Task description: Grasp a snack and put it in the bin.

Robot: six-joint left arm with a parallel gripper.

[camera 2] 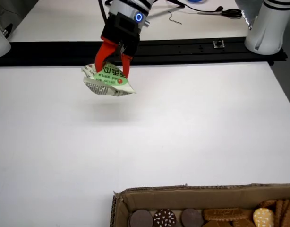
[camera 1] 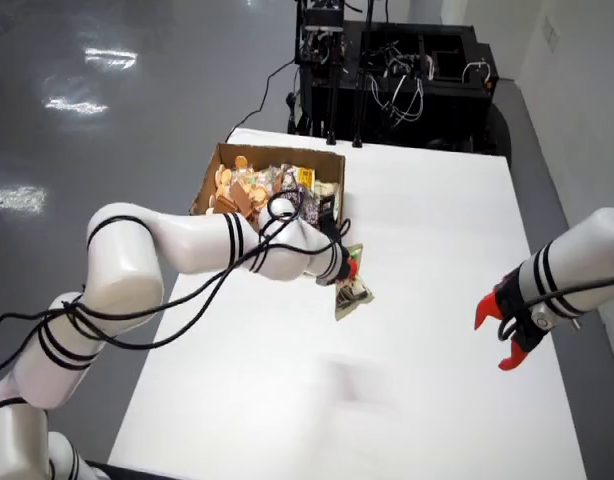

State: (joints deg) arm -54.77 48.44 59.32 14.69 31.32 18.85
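Gripper [camera 2: 113,65] clamps green-white snack packet [camera 2: 107,81]; print unreadable.

Crumpled green-white snack packet [camera 2: 108,80] hangs above table, away from cardboard bin [camera 2: 183,195].

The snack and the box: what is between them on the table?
Nothing: in the front view, bare table separates the snack, held in the gripper, from the box.

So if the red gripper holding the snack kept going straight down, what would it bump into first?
The gripper points down with the snack in its fingers. Below looks like bare white table, so the snack would probably touch that first. The box sits off to one side.
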